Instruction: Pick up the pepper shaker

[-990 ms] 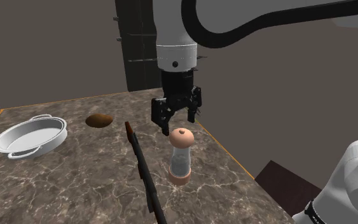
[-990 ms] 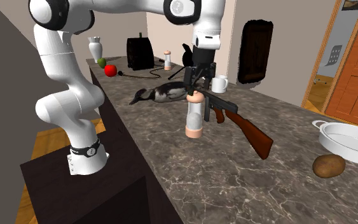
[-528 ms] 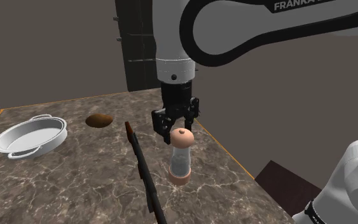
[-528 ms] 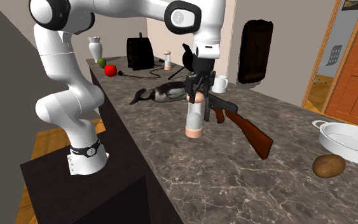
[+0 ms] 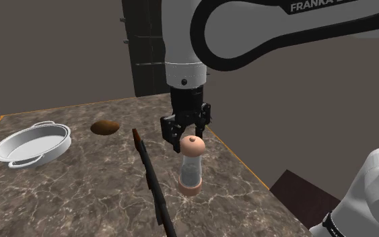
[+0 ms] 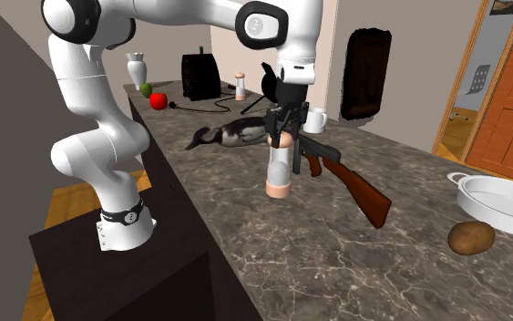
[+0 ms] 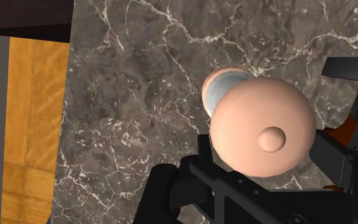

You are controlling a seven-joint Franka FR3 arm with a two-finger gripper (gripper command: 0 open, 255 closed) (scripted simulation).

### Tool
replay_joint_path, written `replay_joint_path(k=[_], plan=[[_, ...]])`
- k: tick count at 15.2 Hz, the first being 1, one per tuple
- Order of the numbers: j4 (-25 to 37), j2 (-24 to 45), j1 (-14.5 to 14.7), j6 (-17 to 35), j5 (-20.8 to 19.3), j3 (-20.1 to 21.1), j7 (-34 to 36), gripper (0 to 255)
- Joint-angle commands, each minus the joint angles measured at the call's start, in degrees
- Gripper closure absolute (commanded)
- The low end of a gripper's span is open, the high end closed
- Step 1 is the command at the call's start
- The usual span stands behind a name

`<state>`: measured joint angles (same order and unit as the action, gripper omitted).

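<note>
The pepper shaker (image 5: 192, 167) is tall, with a peach cap and base and a clear grey body. It stands upright on the dark marble counter (image 5: 80, 195) near the edge. My black gripper (image 5: 189, 137) comes straight down onto it and is shut on the cap, one finger on each side. From the second exterior view the shaker (image 6: 280, 169) stands just in front of a gun, with the gripper (image 6: 282, 137) clasping its top. Seen from the wrist, the rounded cap (image 7: 263, 130) with its small knob sits close against the black fingers.
A black toy gun with a brown stock (image 5: 151, 178) lies right beside the shaker. A potato (image 5: 105, 126) and a white pan (image 5: 31, 145) sit further along the counter. A duck figure (image 6: 231, 134), a white mug (image 6: 315, 119) and a red apple (image 6: 159, 100) stand at the far end.
The gripper came down a little and its fingers closed from wide apart onto the shaker's cap. Over the last half second nothing has moved.
</note>
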<state>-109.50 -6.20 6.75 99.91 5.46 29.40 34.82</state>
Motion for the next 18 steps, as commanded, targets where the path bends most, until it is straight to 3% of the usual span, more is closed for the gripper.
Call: replay_joint_path(k=[1,18], plan=[[0.0,0.1,0.0,-0.1,0.0,0.0,0.0,255],[12.8,1.2,-0.2,-11.9,-0.7,-0.1,0.9,255]])
